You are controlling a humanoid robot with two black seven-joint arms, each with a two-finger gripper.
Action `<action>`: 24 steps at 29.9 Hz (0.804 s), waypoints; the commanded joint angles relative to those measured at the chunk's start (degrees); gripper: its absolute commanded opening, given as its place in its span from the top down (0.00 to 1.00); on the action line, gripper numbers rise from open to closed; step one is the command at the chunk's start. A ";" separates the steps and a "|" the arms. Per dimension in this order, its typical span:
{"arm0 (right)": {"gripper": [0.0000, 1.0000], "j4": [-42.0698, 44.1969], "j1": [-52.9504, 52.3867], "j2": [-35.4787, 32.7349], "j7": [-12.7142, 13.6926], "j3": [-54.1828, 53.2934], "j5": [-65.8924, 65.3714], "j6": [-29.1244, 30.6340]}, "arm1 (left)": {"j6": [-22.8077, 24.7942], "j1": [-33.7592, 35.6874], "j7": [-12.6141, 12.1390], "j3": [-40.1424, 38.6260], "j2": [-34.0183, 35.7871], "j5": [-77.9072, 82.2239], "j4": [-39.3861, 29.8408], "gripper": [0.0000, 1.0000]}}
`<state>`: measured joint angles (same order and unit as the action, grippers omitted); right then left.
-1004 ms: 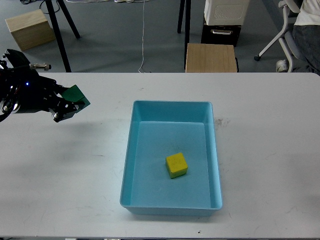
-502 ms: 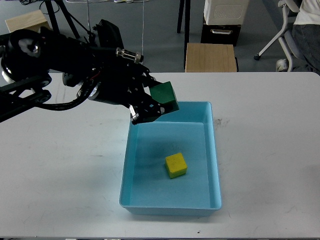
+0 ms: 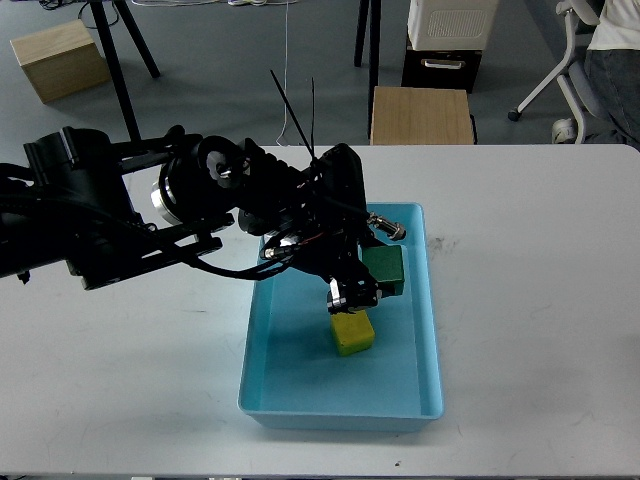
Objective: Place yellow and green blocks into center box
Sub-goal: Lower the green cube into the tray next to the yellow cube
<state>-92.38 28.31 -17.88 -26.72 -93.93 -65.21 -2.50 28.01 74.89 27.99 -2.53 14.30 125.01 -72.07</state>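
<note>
The light blue tray lies at the middle of the white table. The yellow block rests on its bottom. My left arm reaches in from the left over the tray. Its gripper is shut on the dark green block and holds it inside the tray's outline, high above and to the right of the yellow block. The gripper partly hides the yellow block's top edge. My right gripper is out of view.
Beyond the table's far edge stand a wooden box, a second wooden box at far left, black stand legs and an office chair.
My left arm has swung right with the green block, from the table's left side to over the tray's rim, and now further over the tray, still high.
</note>
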 commanded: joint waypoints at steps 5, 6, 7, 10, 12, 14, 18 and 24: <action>0.01 -0.08 -0.10 0.04 0.00 0.16 0.00 -0.05 | -0.01 -3.26 0.01 0.68 -0.06 -0.01 0.00 0.73; 0.01 0.01 -0.10 0.04 0.00 0.15 0.00 0.04 | -0.01 -3.70 0.01 0.68 -0.06 -0.01 0.00 0.73; 0.01 0.01 -0.27 0.04 0.00 0.07 0.00 -0.05 | -0.01 -4.14 0.01 0.68 0.03 -0.01 0.00 0.73; 0.01 0.01 -0.36 0.04 0.00 0.07 0.00 -0.05 | -0.01 -5.02 0.01 0.59 0.03 -0.01 0.09 0.73; 0.01 0.01 -0.36 0.04 0.00 0.07 0.00 -0.05 | -0.01 -5.20 0.01 0.68 0.03 -0.01 0.09 0.70; 0.01 0.01 -0.36 0.04 0.00 -0.02 0.00 -0.05 | -0.01 -5.81 0.01 0.68 0.03 -0.01 0.09 0.66; 0.01 0.01 -0.36 0.04 0.00 -0.02 0.00 -0.05 | -0.01 -6.87 0.01 0.68 0.11 -0.01 0.09 0.51; 0.01 0.01 -0.45 0.04 0.00 -0.02 0.00 -0.05 | -0.01 -6.87 0.01 0.51 0.11 -0.01 0.09 0.28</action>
<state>-92.37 27.91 -17.84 -26.72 -93.96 -65.21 -2.55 28.00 68.01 27.99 -1.87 14.41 125.00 -71.98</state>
